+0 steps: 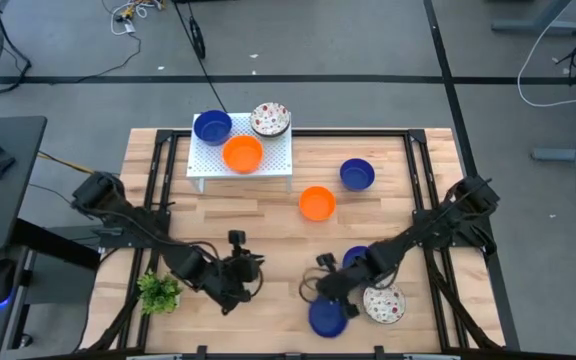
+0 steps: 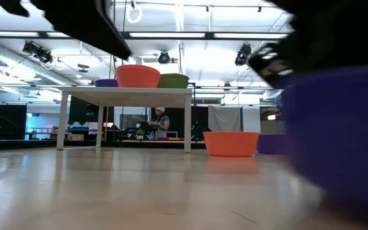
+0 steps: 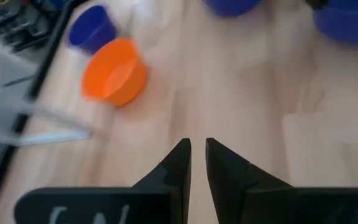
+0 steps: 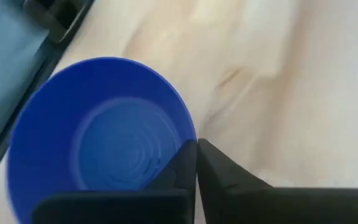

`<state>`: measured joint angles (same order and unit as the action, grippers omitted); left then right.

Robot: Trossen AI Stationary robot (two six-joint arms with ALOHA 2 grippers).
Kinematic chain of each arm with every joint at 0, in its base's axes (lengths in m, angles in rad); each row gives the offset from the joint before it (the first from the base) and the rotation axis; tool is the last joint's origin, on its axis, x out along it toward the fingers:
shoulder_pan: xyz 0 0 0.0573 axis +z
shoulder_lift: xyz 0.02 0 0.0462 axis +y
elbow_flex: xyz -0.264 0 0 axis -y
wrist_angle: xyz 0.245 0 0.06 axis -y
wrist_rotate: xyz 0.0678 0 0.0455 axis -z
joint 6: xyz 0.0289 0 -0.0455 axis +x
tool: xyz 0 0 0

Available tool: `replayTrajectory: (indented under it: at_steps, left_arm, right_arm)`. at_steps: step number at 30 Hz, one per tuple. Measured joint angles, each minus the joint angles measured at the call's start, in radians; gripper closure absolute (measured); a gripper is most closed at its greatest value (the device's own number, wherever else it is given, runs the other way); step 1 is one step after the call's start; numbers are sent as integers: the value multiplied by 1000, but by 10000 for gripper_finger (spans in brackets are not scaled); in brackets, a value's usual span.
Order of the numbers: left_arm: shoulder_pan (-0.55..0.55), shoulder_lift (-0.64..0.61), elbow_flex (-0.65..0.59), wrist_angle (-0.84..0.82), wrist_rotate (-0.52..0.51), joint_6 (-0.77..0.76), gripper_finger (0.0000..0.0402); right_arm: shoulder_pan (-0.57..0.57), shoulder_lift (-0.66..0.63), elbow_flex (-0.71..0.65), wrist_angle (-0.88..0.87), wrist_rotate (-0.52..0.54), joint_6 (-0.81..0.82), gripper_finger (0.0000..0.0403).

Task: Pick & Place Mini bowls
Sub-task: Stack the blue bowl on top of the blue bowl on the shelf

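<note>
The blue bowl (image 4: 101, 140) by the table's near edge has its rim pinched by the right claw (image 4: 196, 155); the left claw (image 3: 197, 152), nearly closed, holds nothing.

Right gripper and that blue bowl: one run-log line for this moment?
right gripper: shut on blue bowl rim, front of table | left gripper: nearly closed, empty, over bare wood | rack: three bowls

Four blue mini bowls (image 1: 212, 127), two orange bowls (image 1: 317, 203), two speckled bowls (image 1: 270, 119), one rack (image 1: 268, 160), one plant (image 1: 158, 292).
</note>
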<state>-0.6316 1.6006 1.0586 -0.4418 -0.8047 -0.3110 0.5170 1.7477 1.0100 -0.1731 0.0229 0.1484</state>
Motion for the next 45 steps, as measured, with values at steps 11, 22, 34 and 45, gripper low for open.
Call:
replayTrajectory:
  at_steps: [11, 22, 34, 45]
  left_arm:
    - [-73, -46, 0, -81, -113, -123, 349]
    - [-61, -42, 0, -72, -16, -124, 349]
    - [-20, -26, 0, -19, 120, -144, 349]
    - [-1, 69, 1, 141, 138, -99, 346]
  right_arm:
    - [-248, 43, -1, 207, 103, 125, 400]
    - [-423, 147, 0, 368, 50, 159, 400]
    - [-446, 155, 0, 443, -45, 127, 342]
    - [-363, -106, -31, 255, -39, 23, 226]
